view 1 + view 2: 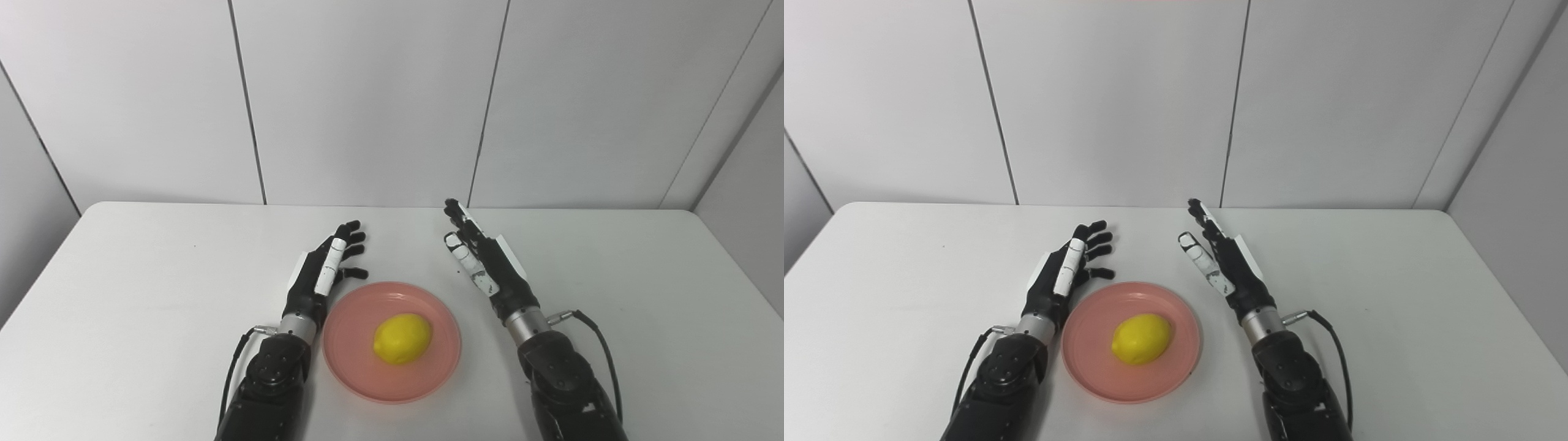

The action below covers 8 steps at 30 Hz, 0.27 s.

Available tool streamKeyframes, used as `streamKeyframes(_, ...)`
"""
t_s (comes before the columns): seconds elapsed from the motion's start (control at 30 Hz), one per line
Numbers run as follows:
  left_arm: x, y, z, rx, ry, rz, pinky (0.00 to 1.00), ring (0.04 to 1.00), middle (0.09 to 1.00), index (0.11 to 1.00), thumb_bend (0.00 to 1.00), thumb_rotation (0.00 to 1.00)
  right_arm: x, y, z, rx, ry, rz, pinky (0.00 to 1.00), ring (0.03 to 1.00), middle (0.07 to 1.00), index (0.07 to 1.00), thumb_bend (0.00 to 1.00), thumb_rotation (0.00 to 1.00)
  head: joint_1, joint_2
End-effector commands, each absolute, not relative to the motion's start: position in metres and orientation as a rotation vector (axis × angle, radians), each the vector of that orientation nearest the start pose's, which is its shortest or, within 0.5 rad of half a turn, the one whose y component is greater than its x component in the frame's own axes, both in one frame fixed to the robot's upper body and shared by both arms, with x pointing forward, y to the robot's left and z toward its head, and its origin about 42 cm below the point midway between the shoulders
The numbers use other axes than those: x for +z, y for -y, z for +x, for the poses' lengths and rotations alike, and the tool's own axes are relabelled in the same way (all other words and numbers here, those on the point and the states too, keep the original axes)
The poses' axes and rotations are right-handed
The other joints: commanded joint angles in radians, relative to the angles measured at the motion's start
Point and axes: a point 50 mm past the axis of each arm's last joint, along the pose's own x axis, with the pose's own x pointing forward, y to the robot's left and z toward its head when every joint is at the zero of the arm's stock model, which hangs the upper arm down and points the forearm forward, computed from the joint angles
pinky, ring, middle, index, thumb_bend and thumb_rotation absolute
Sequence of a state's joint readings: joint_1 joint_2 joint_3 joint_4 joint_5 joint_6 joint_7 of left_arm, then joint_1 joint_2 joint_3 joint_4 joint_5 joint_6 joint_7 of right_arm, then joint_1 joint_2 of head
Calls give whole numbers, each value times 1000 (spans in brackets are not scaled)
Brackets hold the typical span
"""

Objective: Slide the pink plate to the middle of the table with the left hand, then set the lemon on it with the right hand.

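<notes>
The pink plate (350,343) lies on the white table near its front middle, between my two arms. The yellow lemon (402,338) rests on the plate, a little right of its centre. My left hand (324,269) is open and empty, just beyond the plate's far left rim, fingers spread and pointing away. My right hand (484,257) is open and empty, to the right of and beyond the plate, fingers stretched out and apart from the lemon. Both also show in the right eye view: left hand (1062,272), right hand (1225,263).
The white table (153,275) runs to grey wall panels at the back. Cables hang by both wrists (588,324).
</notes>
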<state>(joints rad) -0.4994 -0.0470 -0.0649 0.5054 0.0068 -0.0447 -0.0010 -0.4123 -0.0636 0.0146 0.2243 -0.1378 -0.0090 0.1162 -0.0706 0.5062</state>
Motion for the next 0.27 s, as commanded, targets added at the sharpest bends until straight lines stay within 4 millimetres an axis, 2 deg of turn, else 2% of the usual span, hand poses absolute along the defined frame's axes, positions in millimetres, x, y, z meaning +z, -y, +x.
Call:
streamKeyframes(0.0, 119, -137, 427, -136, 20, 22, 947, 933, 935, 911, 823, 1000, 179, 186, 415, 166, 176, -161, 1000, 1000, 985, 984, 873, 1000, 2, 1)
streamKeyframes(0.03, 118, -137, 428, -123, 39, 11, 982, 974, 973, 947, 801, 1000, 174, 185, 414, 152, 156, -134, 1000, 1000, 989, 988, 850, 1000, 3, 2)
streamKeyframes(0.1, 116, -137, 428, -113, 70, -2, 997, 995, 995, 987, 785, 1000, 166, 183, 413, 132, 127, -103, 1000, 1000, 988, 992, 846, 1000, 4, 4)
streamKeyframes(0.23, 114, -136, 429, -68, 86, -8, 1000, 1000, 1000, 1000, 813, 1000, 153, 180, 412, 98, 91, -45, 1000, 1000, 998, 999, 839, 1000, 2, 4)
